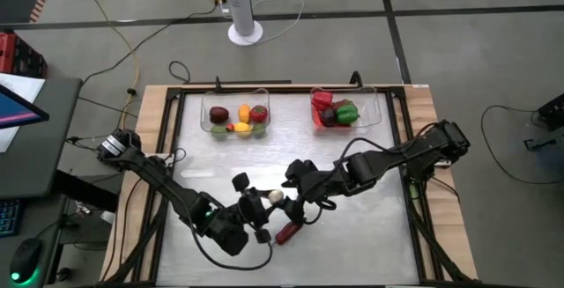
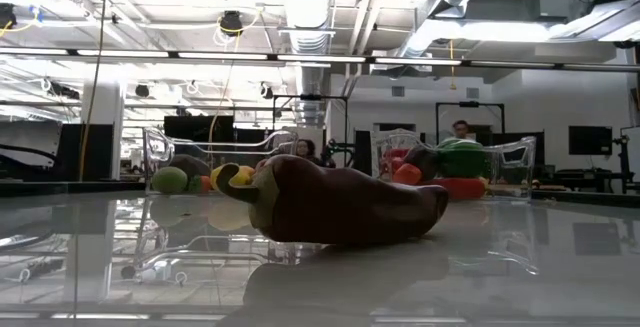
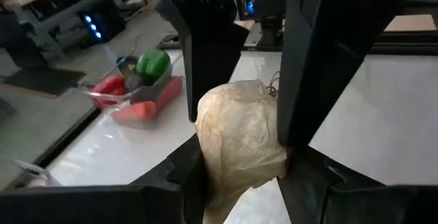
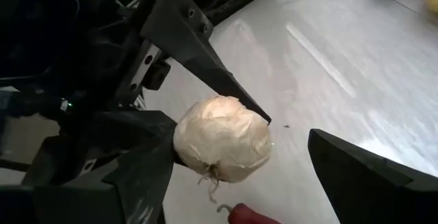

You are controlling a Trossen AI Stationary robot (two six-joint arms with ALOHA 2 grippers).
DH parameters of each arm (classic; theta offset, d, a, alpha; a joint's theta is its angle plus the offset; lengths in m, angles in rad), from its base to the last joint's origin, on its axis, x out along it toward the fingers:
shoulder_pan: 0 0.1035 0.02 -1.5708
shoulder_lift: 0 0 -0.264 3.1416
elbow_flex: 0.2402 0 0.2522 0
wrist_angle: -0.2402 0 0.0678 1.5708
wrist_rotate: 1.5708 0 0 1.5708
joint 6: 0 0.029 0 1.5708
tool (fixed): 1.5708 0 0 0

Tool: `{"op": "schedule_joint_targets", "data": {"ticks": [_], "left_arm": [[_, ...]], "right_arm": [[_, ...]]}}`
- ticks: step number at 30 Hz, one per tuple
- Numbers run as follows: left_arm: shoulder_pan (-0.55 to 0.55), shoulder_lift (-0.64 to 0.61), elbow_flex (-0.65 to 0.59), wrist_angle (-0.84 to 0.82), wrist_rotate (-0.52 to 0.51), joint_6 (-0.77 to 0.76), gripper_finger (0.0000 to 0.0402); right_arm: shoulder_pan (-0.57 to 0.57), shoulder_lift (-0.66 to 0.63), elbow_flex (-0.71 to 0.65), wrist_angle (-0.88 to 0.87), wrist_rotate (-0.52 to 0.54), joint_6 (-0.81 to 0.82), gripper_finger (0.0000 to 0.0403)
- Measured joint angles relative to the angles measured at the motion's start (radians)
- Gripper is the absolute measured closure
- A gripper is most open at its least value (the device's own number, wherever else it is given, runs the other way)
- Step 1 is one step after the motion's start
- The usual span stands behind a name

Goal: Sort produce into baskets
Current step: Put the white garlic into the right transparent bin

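Note:
A cream-white papery bulb (image 1: pixel 276 197) hangs above the table's middle, near the front, in my left gripper (image 1: pixel 267 203). My right gripper (image 4: pixel 241 138) is open, one finger on each side of the same bulb (image 4: pixel 222 138). A dark red chilli (image 1: pixel 288 232) lies on its side on the table just below them, large in the low view (image 2: pixel 340 202). Two clear baskets stand at the far edge. The left one (image 1: pixel 211 122) holds round fruits. The right one (image 1: pixel 374 112) holds red and green peppers. My left gripper pinches the bulb's two opposite sides (image 3: pixel 205 125) between its two fingers (image 3: pixel 311 66). It comes from the table's near left, slanting a little down. The bulb is lifted clear of the table, root tuft (image 4: pixel 213 179) pointing toward my right gripper. My right gripper: I cannot tell whether its finger (image 4: pixel 140 172) touches the bulb; the other finger (image 4: pixel 369 176) stands clear.
A white fan base (image 1: pixel 245 33) stands on the floor beyond the table's far edge. Cables run along the table's left side (image 1: pixel 132 94). Bare tabletop (image 1: pixel 352 244) lies near the front right and between the arms and the baskets.

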Motion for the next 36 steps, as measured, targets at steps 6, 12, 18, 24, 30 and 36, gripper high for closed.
{"op": "schedule_joint_targets", "data": {"ticks": [6, 12, 18, 24, 30, 36], "left_arm": [[0.001, 0.000, 0.003, 0.039, 0.000, 0.072, 0.0269], [0.000, 0.000, 0.004, 0.056, 0.001, 0.093, 0.0269], [0.001, 0.000, 0.004, 0.096, -0.003, 0.157, 0.0269], [0.007, 0.000, 0.004, 0.099, -0.019, 0.201, 0.0269], [0.019, 0.000, 0.004, 0.098, -0.051, 0.204, 0.0269], [0.031, 0.000, 0.004, 0.098, -0.051, 0.201, 0.0269]], "right_arm": [[0.001, 0.001, 0.000, 0.009, 0.013, 0.051, 0.0045], [-0.003, 0.001, 0.000, 0.100, 0.032, 0.053, 0.0045], [-0.016, 0.001, 0.000, 0.094, 0.027, 0.080, 0.0054], [-0.026, 0.001, 0.000, 0.097, -0.001, 0.104, 0.0082], [-0.026, 0.001, 0.000, 0.097, -0.002, 0.105, 0.0096], [-0.026, 0.001, 0.000, 0.096, -0.001, 0.105, 0.0108]]}}
